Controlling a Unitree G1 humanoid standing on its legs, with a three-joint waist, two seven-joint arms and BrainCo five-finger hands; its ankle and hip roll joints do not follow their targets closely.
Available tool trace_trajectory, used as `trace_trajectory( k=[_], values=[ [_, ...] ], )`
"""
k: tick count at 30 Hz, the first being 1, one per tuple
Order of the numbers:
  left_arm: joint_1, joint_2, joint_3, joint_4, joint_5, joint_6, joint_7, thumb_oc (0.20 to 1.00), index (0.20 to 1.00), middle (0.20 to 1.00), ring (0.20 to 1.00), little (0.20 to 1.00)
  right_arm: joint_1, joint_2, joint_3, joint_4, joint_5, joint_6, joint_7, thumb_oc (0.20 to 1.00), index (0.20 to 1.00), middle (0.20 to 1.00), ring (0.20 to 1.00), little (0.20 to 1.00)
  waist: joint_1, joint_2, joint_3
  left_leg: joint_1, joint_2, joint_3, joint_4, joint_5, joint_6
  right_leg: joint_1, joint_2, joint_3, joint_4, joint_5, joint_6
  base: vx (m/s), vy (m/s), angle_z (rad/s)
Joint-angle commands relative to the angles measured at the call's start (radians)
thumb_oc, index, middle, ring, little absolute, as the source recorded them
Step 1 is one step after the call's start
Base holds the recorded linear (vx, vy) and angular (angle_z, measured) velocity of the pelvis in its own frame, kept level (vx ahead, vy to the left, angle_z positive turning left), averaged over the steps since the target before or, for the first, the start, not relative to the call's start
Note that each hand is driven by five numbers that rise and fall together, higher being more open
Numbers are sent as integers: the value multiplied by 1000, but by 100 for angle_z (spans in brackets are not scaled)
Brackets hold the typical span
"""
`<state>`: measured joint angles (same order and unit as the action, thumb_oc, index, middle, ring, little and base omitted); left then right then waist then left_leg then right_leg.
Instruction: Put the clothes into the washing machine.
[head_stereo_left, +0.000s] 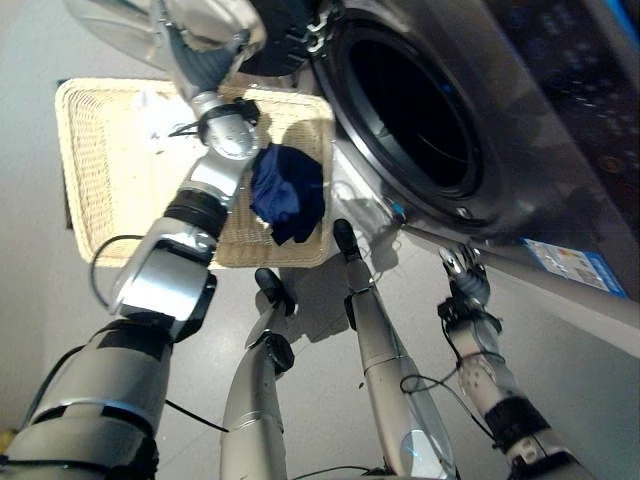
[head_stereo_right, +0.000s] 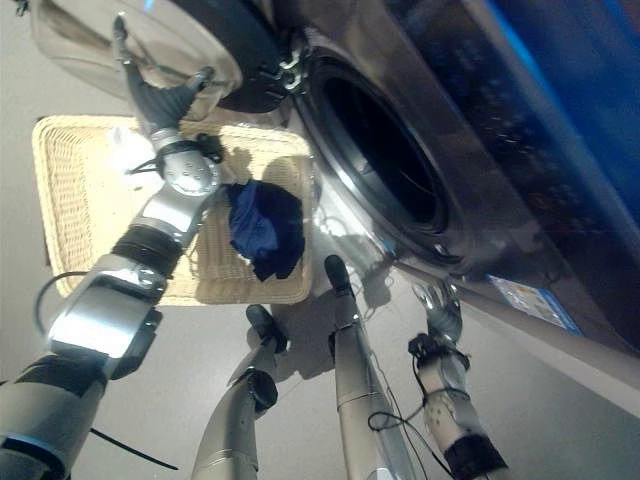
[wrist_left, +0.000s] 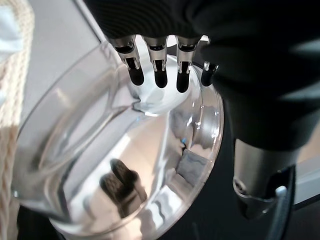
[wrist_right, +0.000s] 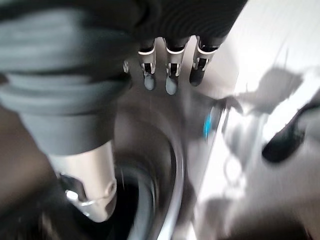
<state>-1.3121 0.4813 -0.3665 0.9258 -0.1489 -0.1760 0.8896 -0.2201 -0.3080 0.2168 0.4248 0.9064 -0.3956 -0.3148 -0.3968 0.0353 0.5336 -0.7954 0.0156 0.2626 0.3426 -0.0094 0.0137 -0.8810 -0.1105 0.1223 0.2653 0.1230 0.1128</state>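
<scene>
Grey floor, wicker basket sitting beside the washing machine — navy clothes lying in it, untouched. Left hand moving with straight fingers just off the open door; right hand hanging relaxed, empty. Door step looks done — next, reaching down for the clothes.

Smooth pale grey floor carries everything. On it, far left: rectangular cream woven wicker basket, just beside the front-loading silver-grey washing machine w/ dark round drum opening, which stands on the floor at right.
</scene>
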Motion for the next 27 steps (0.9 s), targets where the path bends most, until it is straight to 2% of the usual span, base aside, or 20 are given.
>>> trace_trajectory(
  k=[1, 2, 3, 5, 13, 22, 27],
  values=[
    [245, 83, -11, -80, -44, 47, -64, 1000, 1000, 1000, 1000, 1000, -241, -137, -32, 104, -53, -85, 28, 1000, 1000, 1000, 1000, 1000, 133, 27, -14, 60, -45, 24, -43, -6, -63, 21, 112, -103, 42, -72, -47, 74, 207, -56],
    [229, 90, -8, -32, -55, 67, -77, 1000, 1000, 1000, 1000, 1000, -220, -129, -10, 84, -61, -86, 40, 1000, 1000, 1000, 1000, 1000, 122, 19, -14, 77, -43, 20, -9, -53, -68, 43, 109, -97, 33, -92, -40, 84, 200, -14],
    [195, 110, -17, 34, -73, 98, -105, 1000, 1000, 1000, 1000, 1000, -197, -121, 16, 55, -53, -84, 66, 1000, 1000, 1000, 1000, 1000, 106, 8, -14, 64, -41, 32, 34, -80, -65, 36, 103, -87, 28, -88, -38, 91, 245, -21],
    [166, 131, -22, 95, -85, 131, -139, 1000, 1000, 1000, 1000, 1000, -164, -109, 45, 11, -60, -72, 78, 1000, 1000, 1000, 1000, 1000, 86, -5, -14, 49, -36, 41, 76, -105, -60, 25, 98, -74, 24, -85, -37, 26, 170, -19],
    [127, 169, -35, 238, -169, 212, -154, 1000, 1000, 1000, 1000, 1000, -78, -101, 109, -31, -56, -48, 143, 1000, 1000, 1000, 1000, 1000, 47, -27, -14, -1, -22, 56, 162, -153, -45, -22, 93, -38, 41, -84, -34, 29, 107, -7],
    [175, 149, 36, 238, -283, 134, -114, 1000, 1000, 1000, 1000, 1000, -26, -102, 149, -29, -115, -43, 142, 1000, 1000, 1000, 1000, 1000, 49, -30, -14, -4, -35, 38, 167, -160, -38, -30, 105, -19, 55, -89, -35, 16, 24, 1],
    [222, 146, 51, 210, -250, 131, -117, 1000, 1000, 1000, 1000, 1000, -18, -102, 157, -31, -139, -39, 130, 1000, 1000, 1000, 1000, 1000, 65, -28, -14, 11, -43, 26, 152, -151, -38, -15, 106, -29, 54, -90, -37, 2, -16, 7]
  ],
)
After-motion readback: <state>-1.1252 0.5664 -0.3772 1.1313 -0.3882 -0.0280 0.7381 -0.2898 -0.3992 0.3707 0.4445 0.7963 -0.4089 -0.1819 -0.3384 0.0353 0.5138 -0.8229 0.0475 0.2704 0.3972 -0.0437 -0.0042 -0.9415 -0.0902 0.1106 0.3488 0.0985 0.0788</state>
